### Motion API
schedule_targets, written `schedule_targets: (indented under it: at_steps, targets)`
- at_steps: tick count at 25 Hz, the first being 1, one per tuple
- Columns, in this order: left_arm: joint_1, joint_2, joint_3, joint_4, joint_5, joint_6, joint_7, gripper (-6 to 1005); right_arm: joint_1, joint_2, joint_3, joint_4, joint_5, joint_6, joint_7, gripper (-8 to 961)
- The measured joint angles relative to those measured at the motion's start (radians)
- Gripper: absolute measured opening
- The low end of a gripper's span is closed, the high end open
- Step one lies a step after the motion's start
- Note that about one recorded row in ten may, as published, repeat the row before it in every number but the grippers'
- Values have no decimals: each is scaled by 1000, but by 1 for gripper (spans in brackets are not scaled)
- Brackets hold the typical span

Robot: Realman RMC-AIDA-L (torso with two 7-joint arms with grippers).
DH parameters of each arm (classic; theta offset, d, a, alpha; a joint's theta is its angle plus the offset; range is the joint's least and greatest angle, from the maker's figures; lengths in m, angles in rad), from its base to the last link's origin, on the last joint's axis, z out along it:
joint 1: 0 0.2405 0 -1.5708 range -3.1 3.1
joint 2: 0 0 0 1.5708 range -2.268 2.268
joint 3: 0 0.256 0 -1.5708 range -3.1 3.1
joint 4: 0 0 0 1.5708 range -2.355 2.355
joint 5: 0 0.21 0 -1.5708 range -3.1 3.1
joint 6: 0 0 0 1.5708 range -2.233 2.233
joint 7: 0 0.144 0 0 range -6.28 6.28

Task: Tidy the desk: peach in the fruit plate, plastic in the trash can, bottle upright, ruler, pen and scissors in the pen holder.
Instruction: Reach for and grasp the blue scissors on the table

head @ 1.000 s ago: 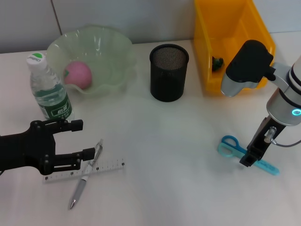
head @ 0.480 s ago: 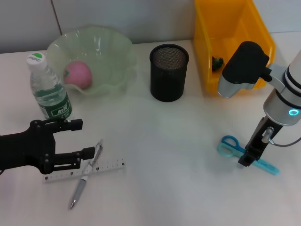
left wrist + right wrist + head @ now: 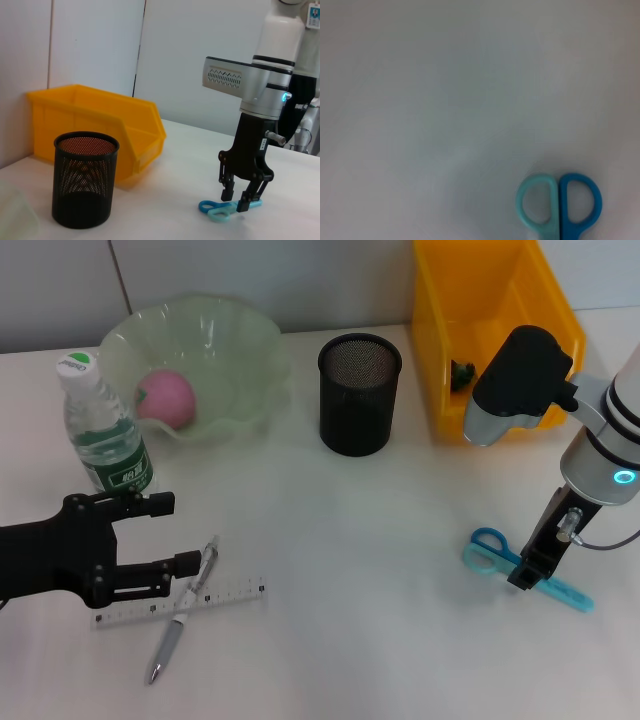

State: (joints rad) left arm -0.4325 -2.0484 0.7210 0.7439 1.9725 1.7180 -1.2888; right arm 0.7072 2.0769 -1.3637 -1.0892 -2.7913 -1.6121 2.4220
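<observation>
Left wrist view shows your right gripper (image 3: pixel 239 196) closed on the scissors (image 3: pixel 220 208), well off from the pen holder (image 3: pixel 84 177); next, lift.

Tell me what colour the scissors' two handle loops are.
On the scissors, one loop is light teal, the other blue, clearest in the right wrist view.

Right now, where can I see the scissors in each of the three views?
Head view: scissors on the table at the right, under the right gripper.
Left wrist view: lower right, below that gripper, whose fingers grip them.
Right wrist view: only the handles, bottom edge.
Shared landmark: the blue handle loops.
</observation>
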Motion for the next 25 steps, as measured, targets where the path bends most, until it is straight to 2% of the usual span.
schedule_targets:
  at_steps: [25]
  targets:
    - [1, 1, -2, 1, -1, 0, 1, 816, -1, 2, 0, 0, -19, -8, 3, 309]
